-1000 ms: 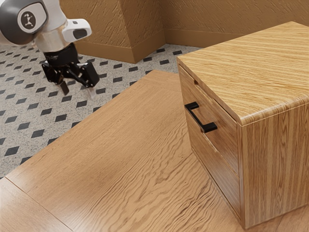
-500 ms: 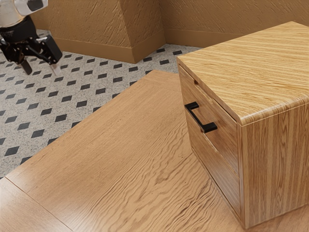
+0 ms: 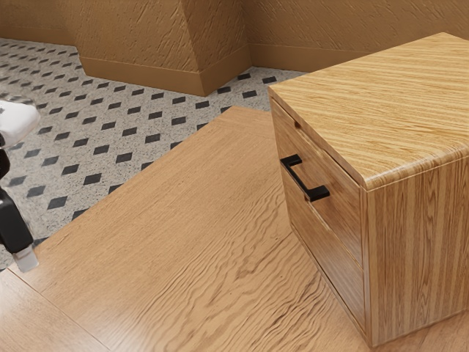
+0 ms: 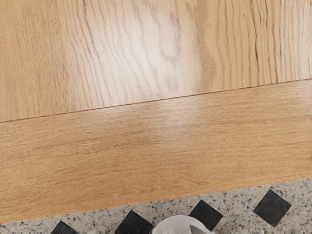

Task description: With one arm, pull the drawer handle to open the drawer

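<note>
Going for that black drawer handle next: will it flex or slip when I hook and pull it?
The handle looks like a stiff bar on two posts, so it probably won't flex. Its smooth finish may slip under a light grip. The cabinet looks bulky, so it likely won't slide or tip.
</note>
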Controlling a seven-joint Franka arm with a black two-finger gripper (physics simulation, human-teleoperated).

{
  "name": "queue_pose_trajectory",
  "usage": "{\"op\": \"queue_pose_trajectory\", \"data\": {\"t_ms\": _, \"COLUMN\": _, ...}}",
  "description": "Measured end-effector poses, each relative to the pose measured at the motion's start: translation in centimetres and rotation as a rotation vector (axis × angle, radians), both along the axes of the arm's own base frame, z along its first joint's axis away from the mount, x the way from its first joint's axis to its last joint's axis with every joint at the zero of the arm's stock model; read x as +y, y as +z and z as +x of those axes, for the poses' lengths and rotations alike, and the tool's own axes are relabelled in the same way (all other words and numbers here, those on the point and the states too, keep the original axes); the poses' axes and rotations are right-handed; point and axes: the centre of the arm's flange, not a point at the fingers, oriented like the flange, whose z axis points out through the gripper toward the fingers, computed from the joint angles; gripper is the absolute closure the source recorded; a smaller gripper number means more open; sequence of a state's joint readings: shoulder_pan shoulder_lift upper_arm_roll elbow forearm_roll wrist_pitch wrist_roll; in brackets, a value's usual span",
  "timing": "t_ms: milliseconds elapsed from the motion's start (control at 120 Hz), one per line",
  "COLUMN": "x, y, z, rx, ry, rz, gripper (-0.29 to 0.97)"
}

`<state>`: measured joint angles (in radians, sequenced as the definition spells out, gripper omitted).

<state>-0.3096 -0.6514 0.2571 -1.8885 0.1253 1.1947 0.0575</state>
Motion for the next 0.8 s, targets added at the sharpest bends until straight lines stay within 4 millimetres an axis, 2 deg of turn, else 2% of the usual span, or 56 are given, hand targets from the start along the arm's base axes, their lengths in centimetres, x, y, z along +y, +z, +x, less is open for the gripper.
{"op": "queue_pose_trajectory", "data": {"t_ms": 83, "x": -2.8, "y": -2.1, "z": -2.1, "rx": 0.032, "ry": -0.087, "rz": 0.015, "gripper": 0.00}}
{"op": "queue_pose_trajectory", "data": {"t_ms": 167, "x": -4.0, "y": -2.3, "z": -3.6, "rx": 0.020, "ry": -0.147, "rz": 0.021, "gripper": 0.00}}
{"op": "queue_pose_trajectory", "data": {"t_ms": 242, "x": -4.6, "y": -2.2, "z": -4.1, "rx": 0.013, "ry": -0.209, "rz": 0.048, "gripper": 0.00}}
{"op": "queue_pose_trajectory", "data": {"t_ms": 317, "x": -5.5, "y": -4.0, "z": -4.1, "rx": 0.055, "ry": -0.273, "rz": 0.051, "gripper": 0.00}}
{"op": "queue_pose_trajectory", "data": {"t_ms": 392, "x": -6.1, "y": -4.3, "z": -4.2, "rx": 0.056, "ry": -0.340, "rz": 0.057, "gripper": 0.00}}
{"op": "queue_pose_trajectory", "data": {"t_ms": 575, "x": -6.8, "y": -3.0, "z": -1.6, "rx": -0.158, "ry": -0.661, "rz": 0.088, "gripper": 0.00}}
{"op": "queue_pose_trajectory", "data": {"t_ms": 708, "x": -6.8, "y": -3.4, "z": 1.1, "rx": -0.300, "ry": -0.959, "rz": 0.070, "gripper": 0.00}}
{"op": "queue_pose_trajectory", "data": {"t_ms": 800, "x": -8.2, "y": -3.0, "z": 2.8, "rx": -0.381, "ry": -1.165, "rz": 0.108, "gripper": 0.00}}
